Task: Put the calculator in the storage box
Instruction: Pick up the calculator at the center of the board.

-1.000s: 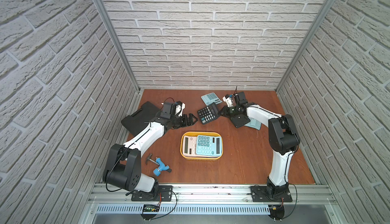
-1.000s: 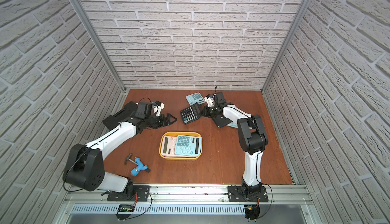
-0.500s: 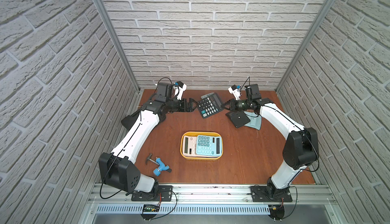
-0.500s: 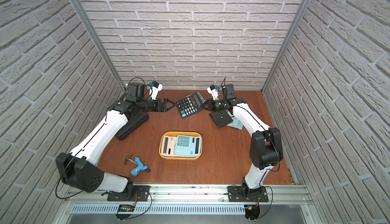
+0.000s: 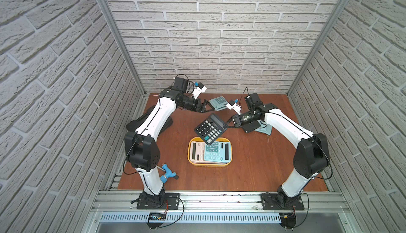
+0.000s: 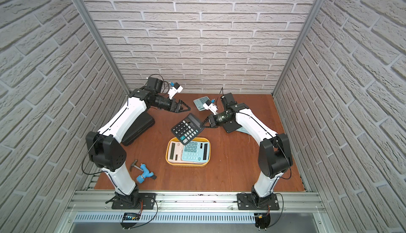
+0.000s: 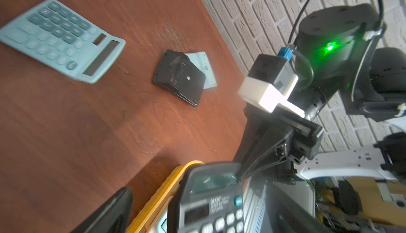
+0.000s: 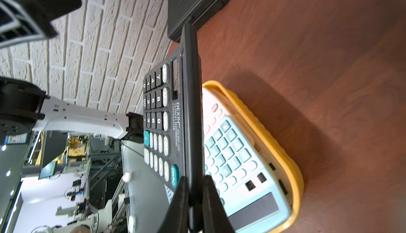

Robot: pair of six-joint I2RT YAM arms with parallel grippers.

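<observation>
Far over on the left, a flat black case (image 6: 138,128) lies on the wooden table (image 5: 263,166), partly under the left arm. Nearer the front rail lies a small hammer with a blue handle (image 5: 168,173).

The left gripper (image 5: 206,107) hangs above the back of the table with its jaws spread wide and nothing between them. Just beyond it a teal calculator (image 5: 217,103) lies flat near the back wall.

In the middle sits the storage box (image 5: 208,164), a shallow yellow tray. It holds a cream calculator (image 5: 196,151) with a second teal calculator (image 5: 216,152) lying partly over it.

The black calculator (image 5: 210,129) is up off the table, keys upward and turned at an angle. In both top views its near corner overlaps the far rim of the box. It is over that edge, not inside.

The right gripper (image 8: 195,190) has it pinched by one thin edge at the display end, close to the ON/AC key, with the jaws closed tight on the casing.

To the right, behind that gripper, a small black slab (image 7: 179,77) rests partly on a pale blue flat piece (image 7: 205,67).
</observation>
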